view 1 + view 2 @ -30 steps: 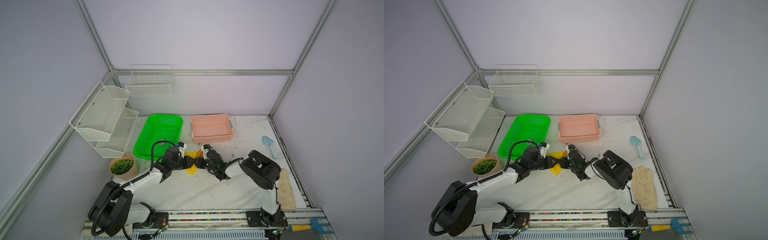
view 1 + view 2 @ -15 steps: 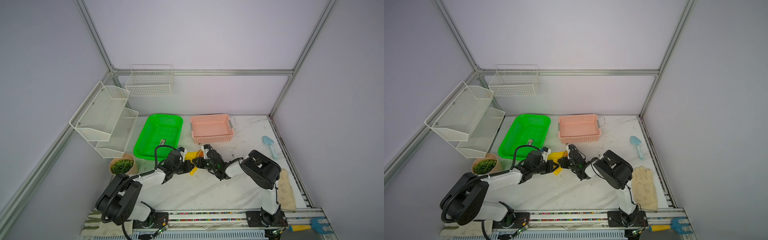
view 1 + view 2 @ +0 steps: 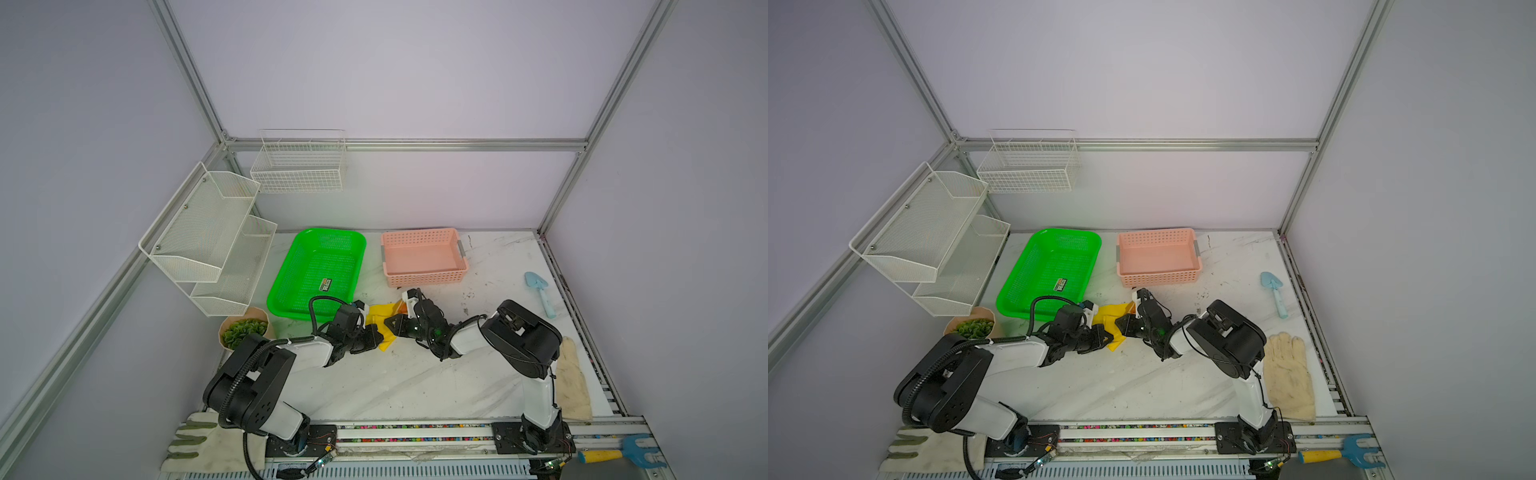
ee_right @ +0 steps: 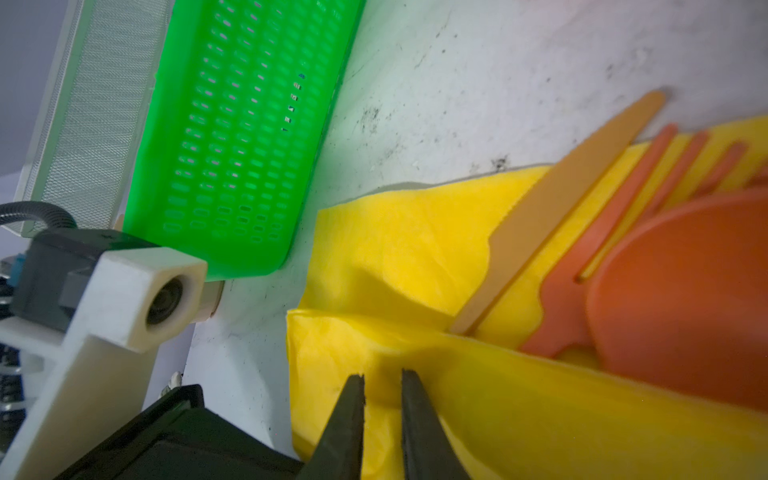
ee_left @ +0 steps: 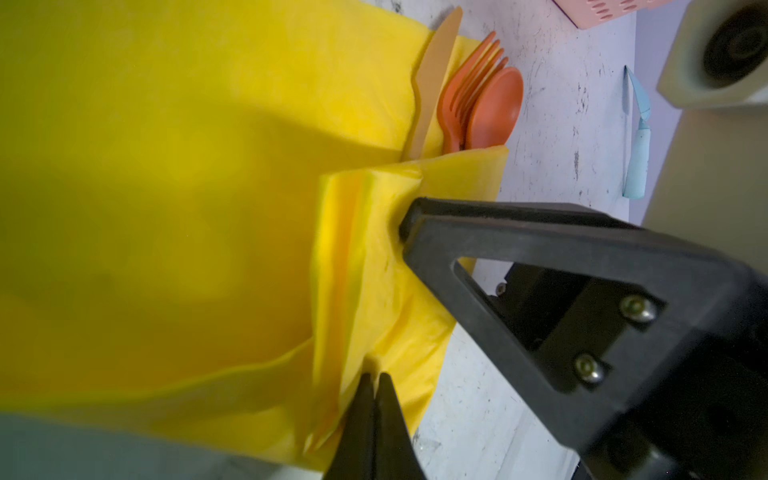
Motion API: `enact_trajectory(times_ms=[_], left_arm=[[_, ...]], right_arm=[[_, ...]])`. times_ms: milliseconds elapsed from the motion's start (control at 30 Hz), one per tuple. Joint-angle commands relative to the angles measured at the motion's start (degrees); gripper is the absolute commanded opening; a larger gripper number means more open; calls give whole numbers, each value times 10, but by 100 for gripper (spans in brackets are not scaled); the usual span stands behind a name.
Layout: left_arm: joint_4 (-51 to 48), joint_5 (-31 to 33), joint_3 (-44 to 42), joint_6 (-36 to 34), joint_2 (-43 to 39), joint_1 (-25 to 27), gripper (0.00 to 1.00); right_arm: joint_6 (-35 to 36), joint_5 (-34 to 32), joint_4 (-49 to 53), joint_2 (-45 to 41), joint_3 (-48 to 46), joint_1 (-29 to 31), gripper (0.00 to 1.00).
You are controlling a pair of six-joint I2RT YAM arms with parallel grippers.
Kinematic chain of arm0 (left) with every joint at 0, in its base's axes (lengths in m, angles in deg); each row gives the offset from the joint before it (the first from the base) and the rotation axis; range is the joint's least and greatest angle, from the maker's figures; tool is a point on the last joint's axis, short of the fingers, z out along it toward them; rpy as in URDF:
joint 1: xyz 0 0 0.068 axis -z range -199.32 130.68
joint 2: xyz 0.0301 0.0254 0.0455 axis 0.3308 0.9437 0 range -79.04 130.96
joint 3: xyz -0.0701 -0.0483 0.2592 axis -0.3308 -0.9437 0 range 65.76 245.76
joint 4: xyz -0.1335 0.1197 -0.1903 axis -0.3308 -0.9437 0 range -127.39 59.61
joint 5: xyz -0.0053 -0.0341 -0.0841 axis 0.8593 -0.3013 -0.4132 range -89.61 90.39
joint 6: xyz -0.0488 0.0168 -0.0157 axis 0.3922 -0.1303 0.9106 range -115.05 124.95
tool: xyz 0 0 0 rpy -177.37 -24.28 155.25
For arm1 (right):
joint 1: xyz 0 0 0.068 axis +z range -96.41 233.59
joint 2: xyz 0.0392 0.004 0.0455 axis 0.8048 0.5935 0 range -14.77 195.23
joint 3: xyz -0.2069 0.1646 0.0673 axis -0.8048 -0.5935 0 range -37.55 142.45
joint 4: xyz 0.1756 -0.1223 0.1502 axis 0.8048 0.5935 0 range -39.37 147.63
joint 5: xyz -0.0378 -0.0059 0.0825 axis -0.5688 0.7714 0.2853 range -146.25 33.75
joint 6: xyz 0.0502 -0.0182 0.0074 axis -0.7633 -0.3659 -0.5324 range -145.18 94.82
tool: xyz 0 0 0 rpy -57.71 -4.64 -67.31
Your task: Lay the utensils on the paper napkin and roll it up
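Evidently left gripper (image 5: 374, 397), clamped tight, and right gripper (image 4: 382, 388), nearly closed, both pinch the napkin (image 4: 395, 241) to wrap utensils (image 5: 492, 110).

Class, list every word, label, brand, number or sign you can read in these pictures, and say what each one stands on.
Small dark sticker on the floor of the bright green perforated plastic basket: it carries print, but this is too small and blurred to read in both top views.
Nothing else in any view shows legible words, numbers or signs.
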Motion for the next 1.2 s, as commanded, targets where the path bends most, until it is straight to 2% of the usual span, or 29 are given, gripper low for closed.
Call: enact_trajectory(times_ms=[0,333,600,733,767,800,833,1033,1167], left_arm=[[14,11,-27,-10,5,-10,4],[43,7,-43,-1,31,-15,5],[40,8,-43,-2,40,-15,5],[36,11,-41,-3,40,-16,5],[36,11,-40,-3,40,-16,4],[35,11,-39,-3,41,-16,5],[35,10,-38,-4,42,-16,5],[31,10,-36,-3,40,-18,5],[24,10,-34,-4,37,-18,5]], right_arm=[[-5,4,-1,4,3,-2,21],[-3,20,-1,-5,13,-2,23],[4,35,17,-120,9,-14,32],[8,55,18,-175,-26,-45,24],[12,66,19,-177,-34,-52,17],[17,79,17,-176,-41,-56,5],[24,95,11,-170,-48,-60,0],[-6,170,-76,-103,-78,-61,0],[-15,184,-107,-70,-78,-60,0]])
